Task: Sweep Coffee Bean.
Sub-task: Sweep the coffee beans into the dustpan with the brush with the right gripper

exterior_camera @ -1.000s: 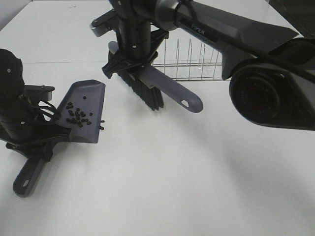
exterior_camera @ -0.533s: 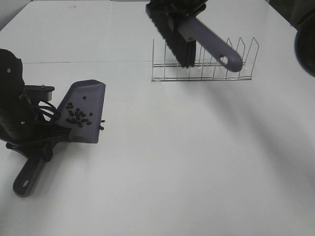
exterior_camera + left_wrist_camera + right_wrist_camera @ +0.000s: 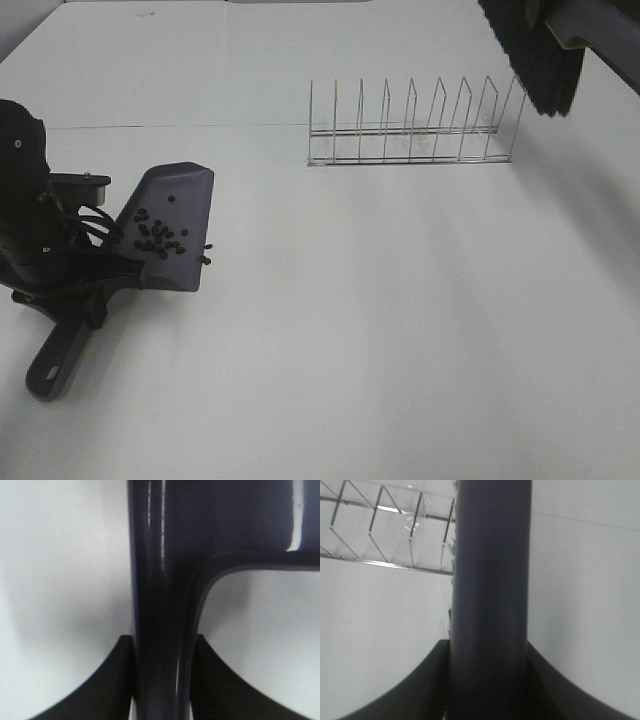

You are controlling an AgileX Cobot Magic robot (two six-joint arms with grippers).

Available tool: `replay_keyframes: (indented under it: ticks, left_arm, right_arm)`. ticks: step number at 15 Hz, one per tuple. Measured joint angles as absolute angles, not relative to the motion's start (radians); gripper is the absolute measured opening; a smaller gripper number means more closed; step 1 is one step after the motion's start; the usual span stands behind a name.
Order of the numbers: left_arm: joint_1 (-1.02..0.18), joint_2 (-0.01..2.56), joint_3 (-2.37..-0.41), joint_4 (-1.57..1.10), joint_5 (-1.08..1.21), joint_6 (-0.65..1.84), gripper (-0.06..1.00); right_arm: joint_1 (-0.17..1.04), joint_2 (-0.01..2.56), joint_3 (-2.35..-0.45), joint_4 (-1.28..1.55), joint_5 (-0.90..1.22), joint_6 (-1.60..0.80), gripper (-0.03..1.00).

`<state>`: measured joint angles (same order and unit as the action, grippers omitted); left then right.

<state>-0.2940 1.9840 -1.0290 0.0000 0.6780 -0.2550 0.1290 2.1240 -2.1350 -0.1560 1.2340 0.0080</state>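
The coffee beans (image 3: 155, 236) lie in a dark cluster on the blade of the grey dustpan (image 3: 185, 195) at the left of the table. Two stray beans (image 3: 205, 260) lie on the table just off the pan's edge. My left gripper (image 3: 72, 292) is shut on the dustpan's handle (image 3: 160, 580), its fingers (image 3: 122, 680) pressed against both sides. My right gripper (image 3: 489, 680) is shut on the brush's grey handle (image 3: 490, 570). The brush (image 3: 535, 55) hangs in the air at the far right, bristles down, above the rack's right end.
A wire dish rack (image 3: 410, 125) with several upright dividers stands at the back of the white table (image 3: 380, 330), and shows in the right wrist view (image 3: 385, 535). The dustpan's handle end (image 3: 50, 370) rests near the left front edge.
The right arm has lifted the brush away from beside the dustpan and carried it up and to the far right, mostly out of the exterior view. The dustpan, beans and left arm have not moved.
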Motion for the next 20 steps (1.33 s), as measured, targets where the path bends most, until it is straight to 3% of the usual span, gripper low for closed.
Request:
replay_keyframes:
  ticks: [3,9,13,17,20]
  left_arm:
    - [-0.294,1.984,-1.029,0.0,0.677,-0.255,0.26]
    - [-0.294,1.984,-1.029,0.0,0.676,-0.252,0.26]
    - [-0.294,1.984,-1.029,0.0,0.676,-0.251,0.26]
    - [-0.294,1.984,-1.029,0.0,0.675,-0.251,0.26]
    - [-0.294,1.984,-1.029,0.0,0.675,-0.251,0.26]
  right_arm:
    - [0.161,2.116,-2.011,-0.041,1.233,0.006,0.27]
    - [0.45,2.169,-1.928,-0.015,1.122,0.09,0.27]
    - [0.578,2.284,-1.932,-0.059,1.07,0.154,0.27]
    - [0.615,2.415,-2.074,-0.059,1.115,0.18,0.27]
    - [0.635,2.536,-2.288,-0.052,1.197,0.181,0.27]
